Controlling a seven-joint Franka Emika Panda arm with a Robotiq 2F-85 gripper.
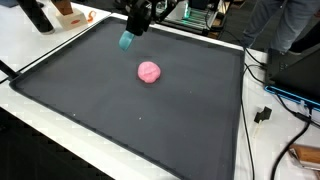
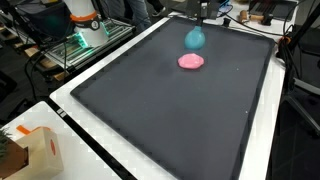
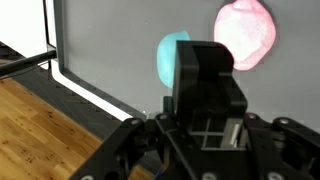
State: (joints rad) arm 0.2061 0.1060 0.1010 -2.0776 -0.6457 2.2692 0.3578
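- Hand [image 1: 130,32]: we log it pinched on a teal object [image 1: 126,41], which hangs above the black mat [image 1: 90,110].
- Pink lump [image 1: 148,72]: lies mid-mat, apart, untouched.
- Bench [image 1: 40,130]: teal object not yet set down.

one pink lump [image 1: 148,72], one teal object [image 1: 126,41], one black mat [image 1: 100,115]

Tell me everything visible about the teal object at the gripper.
The teal object is a small, smooth, rounded lump, soft-looking, narrowing toward its top, plain in colour. It sits under the gripper, which appears shut on its upper end, at the far part of the dark mat, apart from the pink lump.
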